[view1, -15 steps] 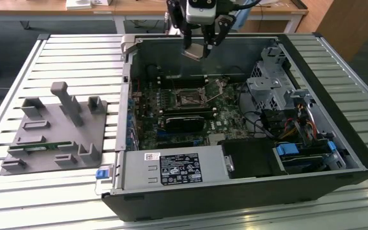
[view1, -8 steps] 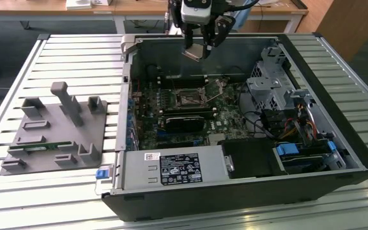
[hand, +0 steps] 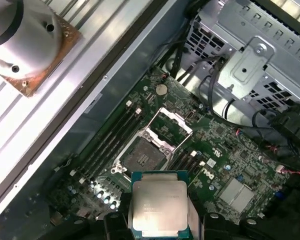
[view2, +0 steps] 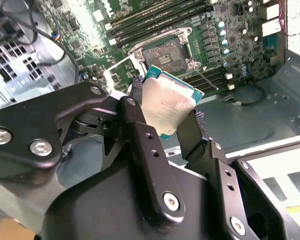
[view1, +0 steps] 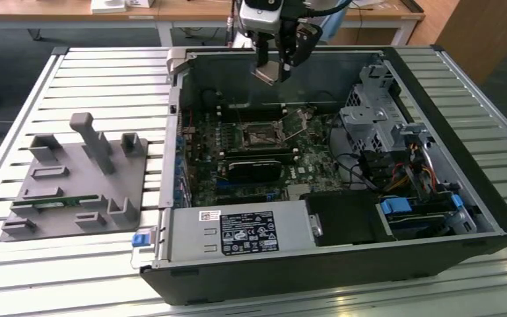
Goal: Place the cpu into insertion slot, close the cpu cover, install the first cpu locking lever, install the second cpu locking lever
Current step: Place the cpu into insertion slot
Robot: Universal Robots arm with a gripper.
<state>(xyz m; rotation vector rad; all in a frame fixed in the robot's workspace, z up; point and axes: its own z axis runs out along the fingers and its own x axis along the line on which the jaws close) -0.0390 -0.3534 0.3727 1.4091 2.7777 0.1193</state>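
My gripper (view1: pixel 274 69) hangs above the back wall of the open computer case, shut on the cpu (view1: pixel 269 71). In both wrist views the cpu (view2: pixel 167 107) (hand: pixel 159 205) shows its silver-grey top, pinched at two opposite edges between the black fingers (view2: pixel 140 130). Well below it on the green motherboard lies the insertion slot (view1: pixel 258 135) (view2: pixel 165 52) (hand: pixel 140 154), a dark square with nothing in it. The cpu cover (hand: pixel 170 125) (view2: pixel 121 74), a thin silvery frame, is flipped open beside the slot.
The black case (view1: pixel 342 264) stands on a slatted metal table. Inside are a black card (view1: pixel 253 166), memory slots (hand: pixel 110 140), a metal drive cage (view1: pixel 372 119) with cables, and a power supply (view1: pixel 236 232). A grey fixture (view1: pixel 77 178) lies at the exterior view's left.
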